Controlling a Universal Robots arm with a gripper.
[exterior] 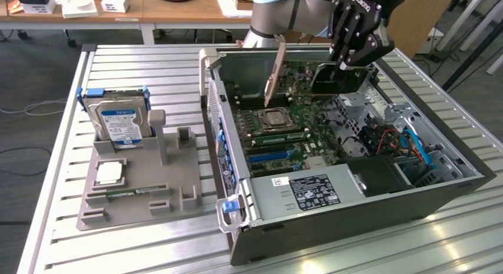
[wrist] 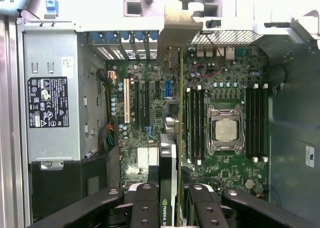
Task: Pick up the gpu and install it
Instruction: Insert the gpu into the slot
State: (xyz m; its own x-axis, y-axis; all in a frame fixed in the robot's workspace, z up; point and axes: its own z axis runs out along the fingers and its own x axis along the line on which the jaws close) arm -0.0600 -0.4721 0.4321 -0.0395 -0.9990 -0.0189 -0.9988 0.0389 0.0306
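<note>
Finding one: the gpu [exterior: 336, 81] is off the table and held on edge over the open computer case [exterior: 346, 227], above the far part of the motherboard [exterior: 287, 132]. Its dark face shows in the exterior view. Its tan bracket [exterior: 274, 73] slants down at the end toward the exterior view's left.

In the wrist view the card [wrist: 168, 173] appears edge-on. It runs along the board between the expansion slots and the memory slots, and its green logo is cut off by the frame edge. The card hides its own lower edge, so I cannot tell whether it touches a slot.

Finding two: my gripper [exterior: 347, 63] pinches the card from both sides, with fingers [wrist: 145, 208] pressed against its faces.

Surroundings: the processor socket [exterior: 274, 118] and power supply [exterior: 310, 191] lie inside the case. On the slatted table [exterior: 141, 68], toward the exterior view's left, a hard drive [exterior: 118, 121] stands upright in a grey holder [exterior: 157, 185].
</note>
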